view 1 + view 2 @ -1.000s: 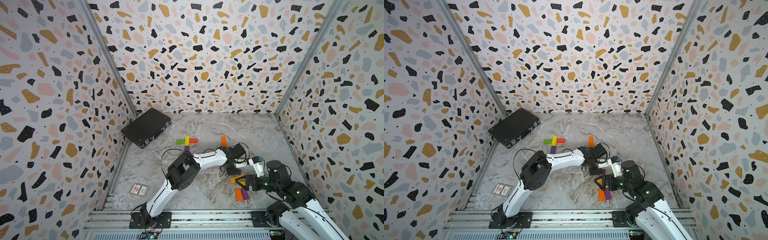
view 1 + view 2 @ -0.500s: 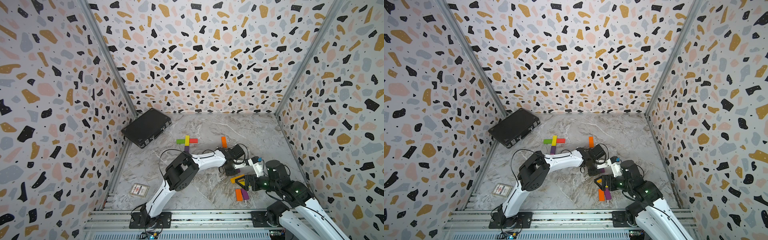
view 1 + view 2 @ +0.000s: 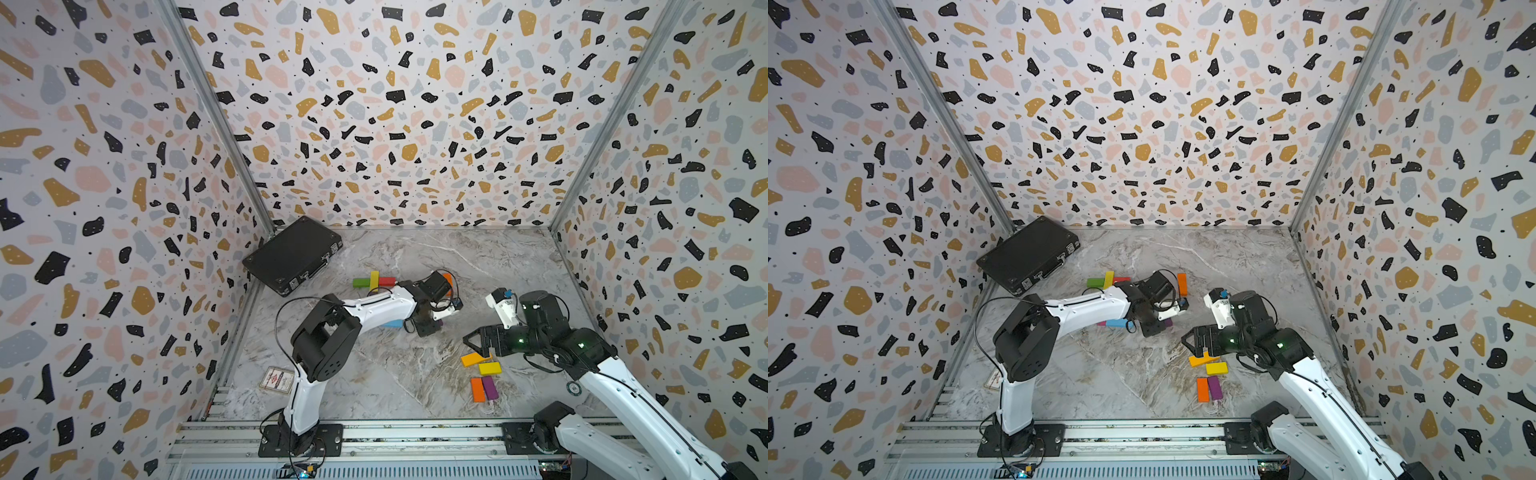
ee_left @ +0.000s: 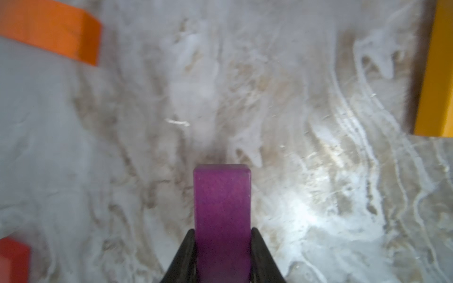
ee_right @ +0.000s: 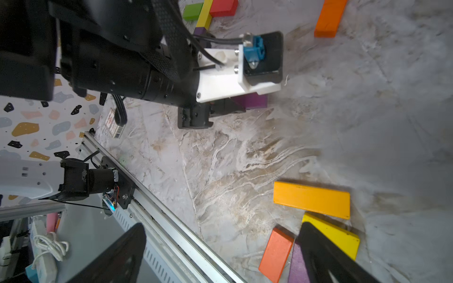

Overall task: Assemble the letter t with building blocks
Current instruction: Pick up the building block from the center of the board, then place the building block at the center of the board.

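The left gripper is narrowed onto a purple block, one finger on each long side, and most of the block sticks out past the fingertips. In both top views this gripper sits low over the marble desk, well out from the black case toward the middle of the floor. Whether the held block touches the desk cannot be told.

Nearest the case lies a small cross: a green block and a red block end to end, with a yellow block across them. Farther from the case than the cross, an orange block lies alone behind the left wrist. A blue block and a pink block peek out from under the left forearm.

The right gripper stands wide open with nothing between its fingers. It is farther from the case than the left gripper, and just above a loose cluster: a long amber block, a second yellow block, and a second orange block lying side by side with a second purple block. In the right wrist view one finger overlaps the yellow and purple ones.

A card box lies on the rail side of the case, by the left wall
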`<action>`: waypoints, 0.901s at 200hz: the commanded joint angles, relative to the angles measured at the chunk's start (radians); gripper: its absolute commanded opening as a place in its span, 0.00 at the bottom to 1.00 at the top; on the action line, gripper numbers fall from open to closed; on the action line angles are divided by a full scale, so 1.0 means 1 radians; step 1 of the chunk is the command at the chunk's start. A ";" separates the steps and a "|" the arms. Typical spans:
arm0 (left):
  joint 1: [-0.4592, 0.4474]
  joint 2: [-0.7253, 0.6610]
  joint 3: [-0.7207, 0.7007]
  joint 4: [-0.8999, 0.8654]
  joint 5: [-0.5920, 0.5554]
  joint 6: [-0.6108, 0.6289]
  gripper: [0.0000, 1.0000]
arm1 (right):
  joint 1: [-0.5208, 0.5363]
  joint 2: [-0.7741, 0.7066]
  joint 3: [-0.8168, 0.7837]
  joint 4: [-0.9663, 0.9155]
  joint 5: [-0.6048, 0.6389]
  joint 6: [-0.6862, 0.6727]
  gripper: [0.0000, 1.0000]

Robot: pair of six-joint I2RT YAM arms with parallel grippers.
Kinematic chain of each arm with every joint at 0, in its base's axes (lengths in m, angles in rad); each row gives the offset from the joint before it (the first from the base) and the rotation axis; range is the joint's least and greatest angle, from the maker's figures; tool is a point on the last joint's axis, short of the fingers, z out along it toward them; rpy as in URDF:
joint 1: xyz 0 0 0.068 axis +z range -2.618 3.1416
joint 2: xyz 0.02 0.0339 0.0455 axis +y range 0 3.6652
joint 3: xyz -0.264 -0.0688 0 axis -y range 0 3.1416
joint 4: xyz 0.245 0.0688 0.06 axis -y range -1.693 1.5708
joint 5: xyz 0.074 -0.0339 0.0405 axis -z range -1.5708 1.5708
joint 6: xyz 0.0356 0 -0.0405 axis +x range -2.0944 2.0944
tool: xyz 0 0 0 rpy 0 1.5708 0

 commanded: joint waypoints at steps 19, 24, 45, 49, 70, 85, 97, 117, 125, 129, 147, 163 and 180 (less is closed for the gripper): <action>0.078 0.013 0.064 -0.004 -0.032 0.083 0.19 | -0.036 0.108 0.114 0.039 0.073 -0.064 1.00; 0.083 0.024 0.079 -0.004 -0.033 0.096 0.19 | -0.047 0.126 0.121 0.052 0.072 -0.065 1.00; 0.108 0.081 0.145 0.005 -0.062 0.155 0.17 | -0.087 0.198 0.145 0.119 0.062 -0.059 1.00; 0.115 0.097 0.164 0.003 -0.066 0.161 0.16 | -0.090 0.208 0.146 0.137 0.066 -0.056 1.00; 0.154 0.171 0.278 -0.037 -0.058 0.161 0.16 | -0.105 0.249 0.146 0.222 0.108 -0.045 1.00; 0.174 0.212 0.338 -0.049 -0.056 0.168 0.16 | -0.114 0.270 0.146 0.260 0.126 -0.054 0.99; 0.186 0.238 0.376 -0.057 -0.054 0.174 0.16 | -0.122 0.284 0.146 0.281 0.128 -0.061 1.00; 0.197 0.270 0.412 -0.065 -0.037 0.176 0.17 | -0.134 0.315 0.146 0.306 0.114 -0.062 1.00; 0.197 0.283 0.423 -0.067 -0.039 0.181 0.17 | -0.138 0.326 0.143 0.316 0.109 -0.061 0.99; 0.198 0.290 0.430 -0.069 -0.039 0.184 0.17 | -0.140 0.331 0.140 0.322 0.104 -0.061 0.99; 0.197 0.326 0.472 -0.084 -0.036 0.188 0.18 | -0.146 0.350 0.129 0.351 0.086 -0.058 0.99; 0.197 0.352 0.500 -0.093 -0.024 0.191 0.19 | -0.151 0.370 0.133 0.353 0.071 -0.060 1.00; 0.197 0.373 0.524 -0.101 -0.012 0.191 0.20 | -0.155 0.384 0.134 0.356 0.066 -0.064 0.99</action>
